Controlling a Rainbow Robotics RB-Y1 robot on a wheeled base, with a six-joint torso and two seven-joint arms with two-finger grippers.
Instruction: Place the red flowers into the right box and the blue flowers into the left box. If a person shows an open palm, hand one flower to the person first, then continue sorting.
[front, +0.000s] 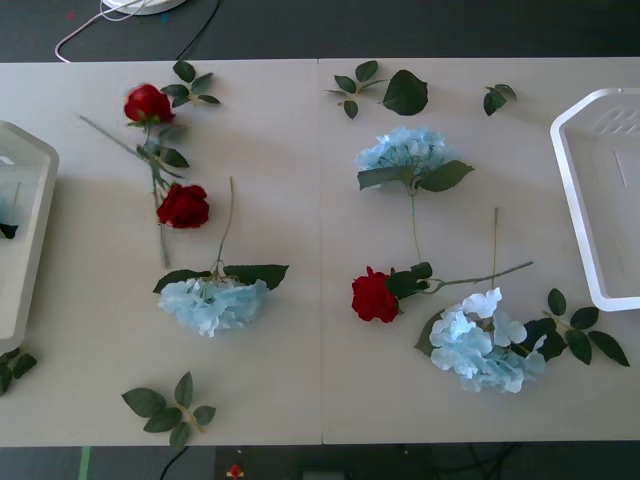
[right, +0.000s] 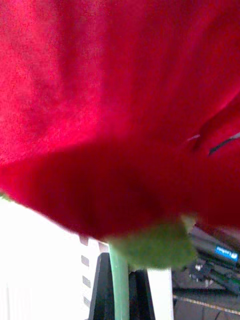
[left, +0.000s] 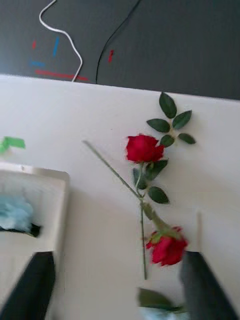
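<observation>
- The right claw (right: 122, 300) is pinched on the green stem of a red flower (right: 115, 115), just under the head. The bloom stands directly above the claw, pressed up close to its wrist camera.
- Beside and below that claw we see a white slotted surface. We take it for the lattice wall of the right box (front: 578, 190), but we cannot tell whether the claw is over the inside or only next to the rim.
- We judge the step in hand to be dropping this rose into that box. To do it well, we would bring the claw over the middle of the box, not its edge. We would then turn the long stem to lie along the box's length, go low, and only then let go. That way the stem does not catch the rim and the head does not tip out.
- The left claw (left: 117, 300) hangs over the table with its black fingers spread wide, holding nothing. One rose (left: 166, 248) lies just ahead of it, near one finger, and another (left: 144, 148) lies farther ahead, their stems crossing.
- The left box (left: 50, 175) sits off to that claw's side with a blue bloom already inside.
- Three blue flowers (front: 213, 303) and a third loose rose (front: 374, 297) lie on the table, one of the blue ones close by the left claw.
</observation>
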